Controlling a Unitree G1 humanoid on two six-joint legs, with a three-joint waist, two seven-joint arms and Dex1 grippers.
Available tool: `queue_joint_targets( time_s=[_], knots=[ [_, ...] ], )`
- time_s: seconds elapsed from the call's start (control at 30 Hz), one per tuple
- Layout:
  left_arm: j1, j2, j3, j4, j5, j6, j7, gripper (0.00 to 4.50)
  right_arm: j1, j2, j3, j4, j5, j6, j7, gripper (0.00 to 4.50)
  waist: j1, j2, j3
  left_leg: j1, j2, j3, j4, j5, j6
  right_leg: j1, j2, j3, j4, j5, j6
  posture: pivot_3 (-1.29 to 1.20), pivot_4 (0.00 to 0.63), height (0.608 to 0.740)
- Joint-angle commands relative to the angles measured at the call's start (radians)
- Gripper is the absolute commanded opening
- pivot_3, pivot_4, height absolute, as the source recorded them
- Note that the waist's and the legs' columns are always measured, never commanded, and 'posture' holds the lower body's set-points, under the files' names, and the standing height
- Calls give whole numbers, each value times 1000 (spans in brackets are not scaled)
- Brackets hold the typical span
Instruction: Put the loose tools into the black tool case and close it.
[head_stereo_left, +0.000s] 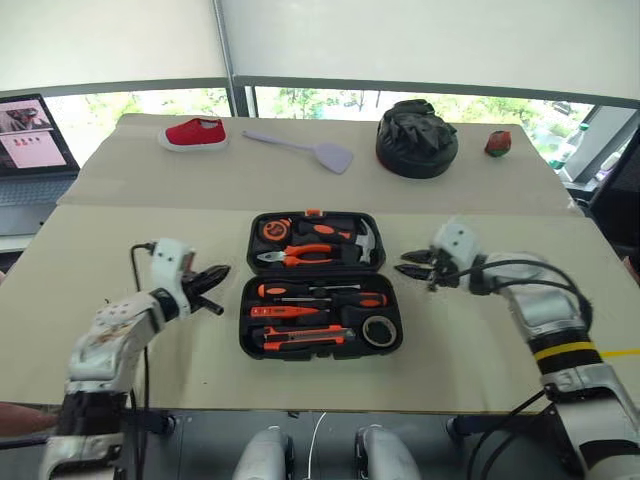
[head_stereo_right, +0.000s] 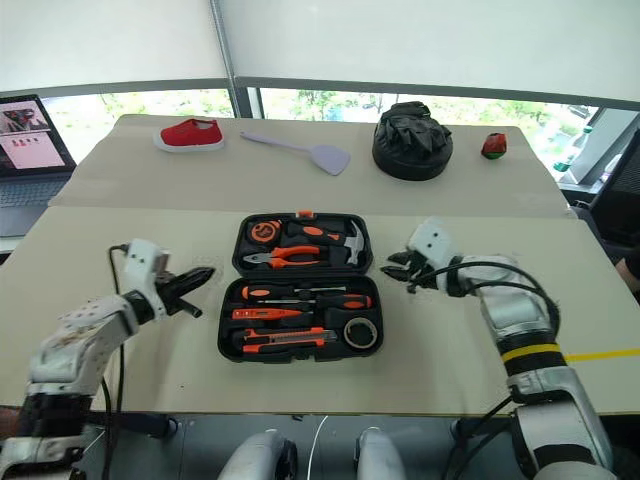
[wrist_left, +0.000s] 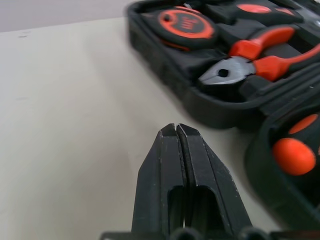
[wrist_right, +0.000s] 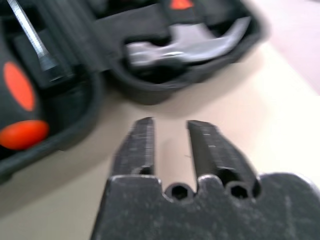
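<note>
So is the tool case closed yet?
No, the black tool case lies open flat, with screwdrivers and pliers showing in its slots.

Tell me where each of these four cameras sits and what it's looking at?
Left and right eye views: on the head, looking down at the open black tool case between both arms.
Left wrist view: behind the shut left hand, facing the pliers.
Right wrist view: behind the right hand, facing the hammer.
All share the case.

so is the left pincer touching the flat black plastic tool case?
Apart. In the left wrist view, bare table shows between the shut left pincer and the flat black plastic tool case; the head views show the same gap.
</note>
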Motion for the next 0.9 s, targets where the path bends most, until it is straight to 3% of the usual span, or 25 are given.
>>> queue_joint_targets(
  time_s=[0.03, 0.17, 0.43, 0.6, 0.63, 0.67, 0.73, 0.9],
  knots=[
    [-29, -9, -36, 7, 20, 34, -4, 0, 5, 2, -14, -40, 10, 6, 23, 20, -2, 0, 0, 0, 0, 0, 0, 0, 0, 0, 0, 0, 0, 0, 0, 0, 150, 740],
    [-44, -29, -36, -33, -31, 95, -35, 0, 50, -1, -16, -157, 48, 55, 72, 20, -2, 0, 0, 0, 1, -1, 0, 0, 0, 0, -1, 0, 1, 0, 0, 0, 150, 740],
    [8, 47, -75, -103, -3, 99, -139, 0, 198, -46, -35, -433, 103, 245, 79, 20, -2, 0, 0, 0, 1, -2, 0, 0, 1, 0, -1, -1, 1, 0, 0, 0, 150, 740],
    [7, 64, 19, -83, -54, 130, -142, 0, 242, -73, -97, -473, 123, 348, 35, 20, -2, 0, 0, 0, 1, -2, 0, -1, 1, 0, -1, -1, 0, 0, 0, 0, 150, 740],
    [1, 78, 40, -76, -66, 146, -149, 517, 244, -83, -120, -476, 130, 379, 22, 0, -2, 0, 0, 0, 1, -2, 0, -1, 1, 0, -1, -1, 0, 0, 0, 0, 150, 740],
    [-11, 91, 69, -70, -77, 155, -145, 586, 248, -111, -137, -487, 149, 431, 33, 290, -2, 0, 0, 0, 1, -2, 0, -1, 1, 0, -1, -1, 1, 0, 0, 0, 150, 740],
    [-33, 129, 85, -69, -78, 225, -125, 1288, 243, -127, -165, -496, 167, 473, 18, 826, -1, -1, 1, 0, 1, -2, 0, 0, 1, 0, -1, -1, 1, 0, 0, 0, 150, 740],
    [-145, 283, 30, -107, -133, 534, -161, 3076, 140, -145, -264, -567, 356, 956, -52, 2550, -2, -1, 1, 1, 1, -3, 0, 0, 1, 1, 0, -1, 2, 0, 0, 0, 150, 740]
  ],
)
